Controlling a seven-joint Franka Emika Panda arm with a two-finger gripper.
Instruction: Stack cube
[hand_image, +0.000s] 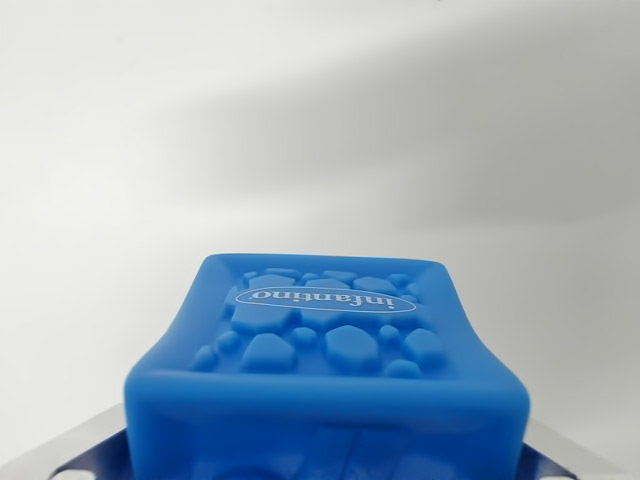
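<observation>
One blue cube (325, 370) between metal pincer (320, 462) fingers.

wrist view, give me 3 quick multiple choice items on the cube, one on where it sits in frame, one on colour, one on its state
1. Where does the cube show in the wrist view?
A. lower centre
B. top left corner
C. far right edge

2. What colour is the cube?
A. red
B. blue
C. yellow

3. How does the printed word on the cube's face read in this view?
A. upside down
B. upright
C. there is no print

Answers:
1. A, it fills the lower middle, with the plain white surface beyond it.
2. B, the whole body is blue, with pebble-like bumps on the face.
3. A, the white "infantino" lettering appears inverted.

The gripper's metal parts peek out at the bottom corners, but whether it is clamped on the cube cannot be told.
</observation>
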